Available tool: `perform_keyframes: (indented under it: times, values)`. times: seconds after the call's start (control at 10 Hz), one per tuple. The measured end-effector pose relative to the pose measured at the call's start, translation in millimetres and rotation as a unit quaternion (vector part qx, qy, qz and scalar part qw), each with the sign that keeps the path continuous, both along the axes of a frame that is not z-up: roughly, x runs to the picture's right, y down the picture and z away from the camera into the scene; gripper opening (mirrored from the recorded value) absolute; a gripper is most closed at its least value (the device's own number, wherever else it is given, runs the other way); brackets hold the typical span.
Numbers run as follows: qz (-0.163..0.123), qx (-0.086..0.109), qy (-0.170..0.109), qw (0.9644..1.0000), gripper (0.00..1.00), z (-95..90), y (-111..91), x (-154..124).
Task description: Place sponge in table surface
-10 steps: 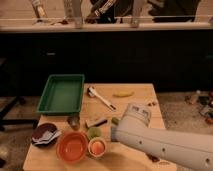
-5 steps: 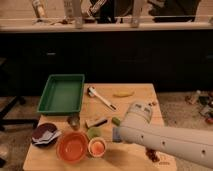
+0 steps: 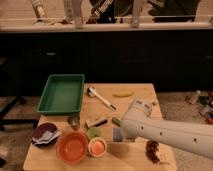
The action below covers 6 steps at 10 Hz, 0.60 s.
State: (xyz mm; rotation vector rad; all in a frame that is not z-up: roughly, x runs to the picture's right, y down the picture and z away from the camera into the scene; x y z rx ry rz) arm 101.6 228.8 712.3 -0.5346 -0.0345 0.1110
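The big white arm (image 3: 170, 134) reaches in from the 4 o'clock corner and ends over the middle of the table surface (image 3: 135, 102). Its gripper (image 3: 121, 131) sits at the arm's tip, mostly hidden behind the arm, low over the wood. The gripper is closed tight. The sponge (image 3: 117, 134), a small grey-blue block, is right at the tip of the gripper, on or just above the table. The arm hides the spot where they meet, so it is hard to say if the gripper has hold of it.

At 10 o'clock from the sponge lies a tan-and-dark block (image 3: 96, 122). At 9 o'clock stands a small cup with orange inside (image 3: 97, 147), and next to that an orange bowl (image 3: 73, 147). A dark bowl with something white in it (image 3: 44, 134) sits at the table's left edge. The green tray (image 3: 62, 93) lies at 11 o'clock, well apart. A white-handled tool (image 3: 101, 97) and a yellow thing (image 3: 123, 93) lie at 12 o'clock. A dark red lump (image 3: 152, 149) sits at 4 o'clock.
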Motion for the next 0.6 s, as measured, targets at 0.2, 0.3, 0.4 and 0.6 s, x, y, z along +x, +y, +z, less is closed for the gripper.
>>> perform_keyframes:
  times: [0.2, 0.3, 0.4, 0.6]
  values:
    - [0.036, 0.004, -0.034, 0.9988, 0.0, 9.2, 4, 6]
    - [0.042, 0.003, -0.041, 0.9983, 0.0, 11.5, 4, 4]
    - [0.044, 0.001, -0.043, 0.9981, 0.0, 13.1, 4, 3]
    - [0.048, -0.003, -0.046, 0.9978, 0.0, 16.1, 5, 4]
